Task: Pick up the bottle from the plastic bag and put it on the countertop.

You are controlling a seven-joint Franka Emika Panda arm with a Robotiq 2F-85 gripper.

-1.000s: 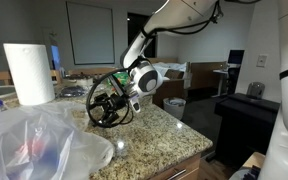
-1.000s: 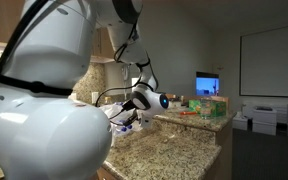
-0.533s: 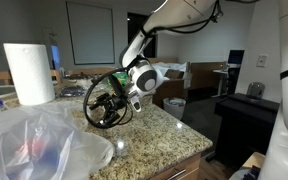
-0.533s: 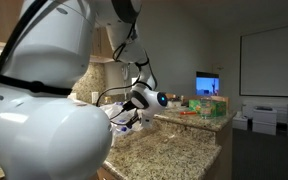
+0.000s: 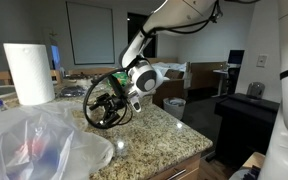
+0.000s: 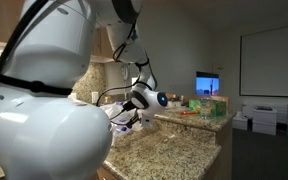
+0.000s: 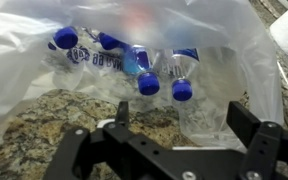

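The plastic bag (image 5: 44,140) lies crinkled on the granite countertop (image 5: 159,130). In the wrist view the bag (image 7: 219,45) fills the upper half. A red and blue patch (image 5: 32,150) shows through the bag; I take it for the bottle, but its outline is blurred. In the wrist view only a faint reddish blur (image 7: 142,12) shows at the top. My gripper (image 5: 97,105) hovers just above the counter, pointed at the bag's mouth (image 6: 122,120). It also shows in an exterior view. Its jaws (image 7: 182,122) are open and empty, short of the bag.
Several clear bottles with blue caps (image 7: 149,72) lie inside the bag near its opening. A paper towel roll (image 5: 29,72) stands behind the bag. The counter's rounded edge (image 5: 189,150) is close on the near side. Coloured boxes (image 6: 209,105) sit at the far end.
The gripper has edged slightly toward the bag. Jaws stay open. The bag and bottles have not moved.
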